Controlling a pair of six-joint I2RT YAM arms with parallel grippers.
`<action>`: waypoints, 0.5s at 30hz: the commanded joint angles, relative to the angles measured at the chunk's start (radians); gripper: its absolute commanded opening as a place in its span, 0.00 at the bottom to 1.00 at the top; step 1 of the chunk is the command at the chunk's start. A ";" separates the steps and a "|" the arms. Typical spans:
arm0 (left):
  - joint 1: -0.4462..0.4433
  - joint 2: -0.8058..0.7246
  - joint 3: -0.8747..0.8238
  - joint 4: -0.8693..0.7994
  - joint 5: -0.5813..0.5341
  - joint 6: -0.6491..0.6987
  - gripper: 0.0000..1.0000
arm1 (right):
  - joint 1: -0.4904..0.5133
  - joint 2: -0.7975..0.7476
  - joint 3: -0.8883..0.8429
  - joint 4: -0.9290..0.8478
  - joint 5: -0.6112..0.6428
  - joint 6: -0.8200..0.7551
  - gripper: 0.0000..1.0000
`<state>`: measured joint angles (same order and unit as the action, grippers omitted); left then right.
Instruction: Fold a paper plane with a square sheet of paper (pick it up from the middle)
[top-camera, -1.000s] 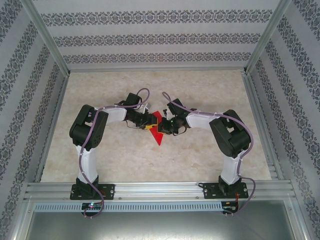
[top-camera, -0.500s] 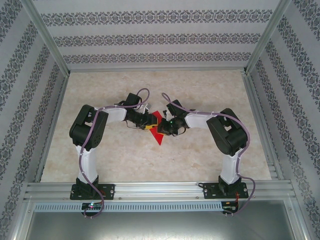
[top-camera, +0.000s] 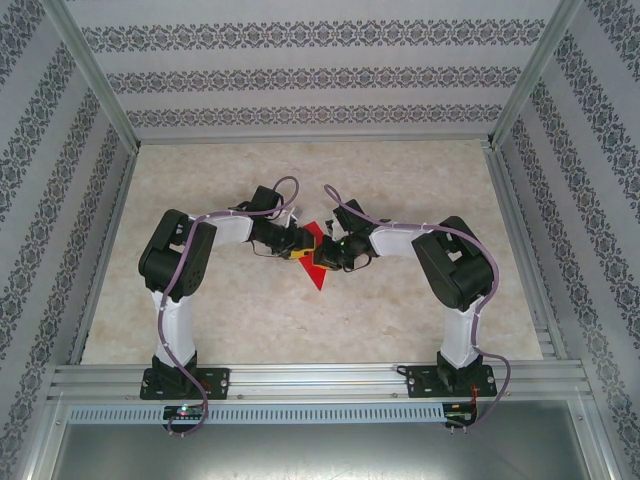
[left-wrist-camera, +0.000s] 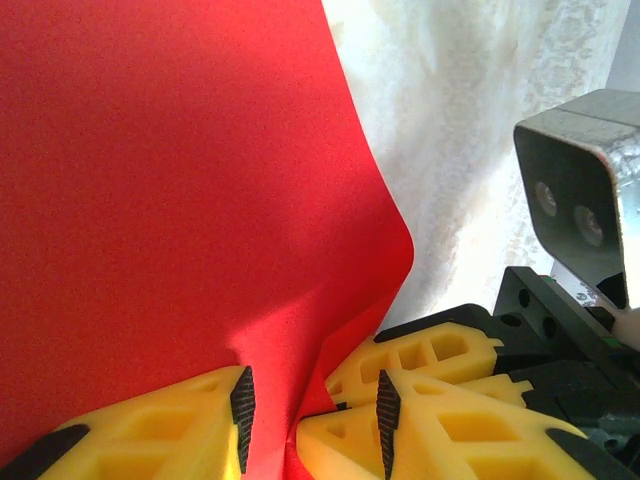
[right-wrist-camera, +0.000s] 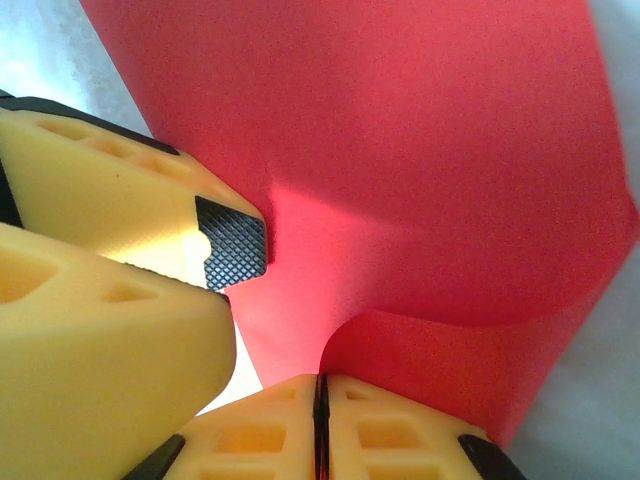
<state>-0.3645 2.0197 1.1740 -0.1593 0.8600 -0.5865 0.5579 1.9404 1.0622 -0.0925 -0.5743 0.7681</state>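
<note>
The square sheet of paper (top-camera: 318, 274) is bright red and hangs creased between both grippers above the middle of the table, one corner pointing toward the near edge. My right gripper (top-camera: 327, 256) is shut on a curled edge of the paper (right-wrist-camera: 420, 150); its jaws (right-wrist-camera: 320, 385) nearly meet. My left gripper (top-camera: 301, 251) stands open, and a fold of the paper (left-wrist-camera: 180, 180) runs through the gap (left-wrist-camera: 313, 400) between its pads. The left gripper's fingers (right-wrist-camera: 232, 243) press against the sheet from the left. The right gripper's fingers (left-wrist-camera: 430, 355) lie just to the right of the left ones. The paper plane is not folded yet.
A pale marbled table top (top-camera: 400, 190) lies under the arms, boxed in by aluminium frame posts (top-camera: 95, 80) and patterned walls. A metal rail (top-camera: 320, 380) carries both arm bases at the near edge. The right wrist camera (left-wrist-camera: 580, 190) sits close beside the left fingers.
The right arm's elbow has shifted a little to the left. The paper and the left arm have hardly moved.
</note>
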 joint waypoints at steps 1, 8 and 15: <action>0.000 -0.018 -0.017 -0.012 0.019 0.010 0.41 | -0.004 0.015 -0.008 0.056 -0.019 0.013 0.11; 0.001 -0.018 -0.019 0.008 0.028 -0.006 0.41 | -0.003 0.032 -0.013 0.054 -0.016 0.011 0.14; 0.001 -0.029 -0.019 0.031 0.042 -0.028 0.43 | -0.003 0.036 -0.009 0.020 -0.001 -0.013 0.22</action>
<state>-0.3561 2.0186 1.1709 -0.1482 0.8726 -0.6056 0.5575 1.9476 1.0573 -0.0734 -0.5961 0.7795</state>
